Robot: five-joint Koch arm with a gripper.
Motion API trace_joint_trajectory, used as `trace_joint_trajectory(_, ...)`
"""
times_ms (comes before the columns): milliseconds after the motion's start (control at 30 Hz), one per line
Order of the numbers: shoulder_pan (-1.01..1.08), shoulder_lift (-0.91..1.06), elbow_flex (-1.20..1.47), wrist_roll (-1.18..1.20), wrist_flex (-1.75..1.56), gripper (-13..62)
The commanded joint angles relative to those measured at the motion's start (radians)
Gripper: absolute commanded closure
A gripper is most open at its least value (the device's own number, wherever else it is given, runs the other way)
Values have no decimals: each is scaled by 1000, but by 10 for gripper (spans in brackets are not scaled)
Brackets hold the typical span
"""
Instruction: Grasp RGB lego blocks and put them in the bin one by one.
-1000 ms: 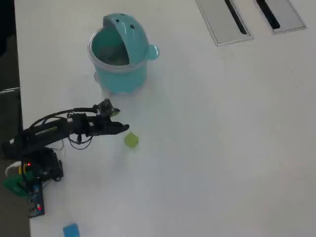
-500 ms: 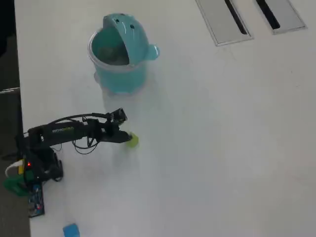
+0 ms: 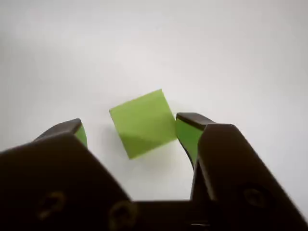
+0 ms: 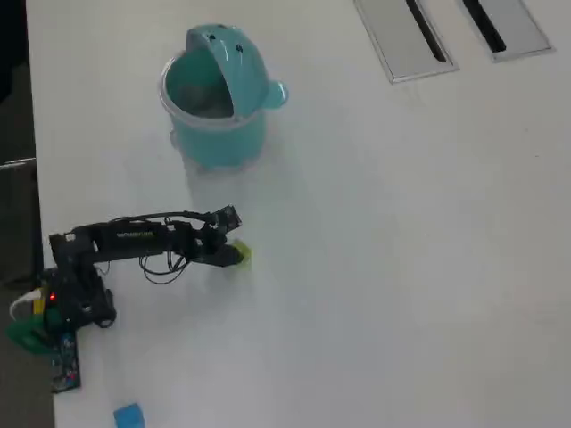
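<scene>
On the white table [image 4: 384, 267], in the overhead view, we see the black arm [image 4: 134, 239] reaching from its base at the left edge toward the right, with its gripper [image 4: 234, 256] down at the yellow-green block [image 4: 241, 255]. The block lies below the teal bin [image 4: 217, 98] in that view, well apart from it. The bin stands upright near the top of the table with its rounded lid tipped back and its mouth open. We cannot make out what lies inside it.

In the wrist view we look past the gripper [image 3: 134, 130] at the same yellow-green block [image 3: 143, 122], which sits on the table turned at an angle between the two jaws. The jaws are spread. The right one is touching or just beside the block's right edge, and we cannot tell which; the left one stands clear, with bare table showing in the gap.

The blue block [image 4: 128, 415] lies near the bottom left corner of the overhead view, well apart from the arm. Two grey slotted panels [image 4: 406, 40] are set into the table at the top right.
</scene>
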Motion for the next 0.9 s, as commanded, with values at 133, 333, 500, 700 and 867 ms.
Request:
trace_joint_trajectory(133, -12, -32, -9, 3, -61, 148)
trace_joint_trajectory(333, 0, -101, 2, 3, -112, 148)
trace_joint_trajectory(500, 9, -147, 2, 12, -195, 181)
trace_joint_trajectory(700, 3, -138, 8, 48, -238, 249)
trace_joint_trajectory(867, -46, -52, 3, 71, -264, 287)
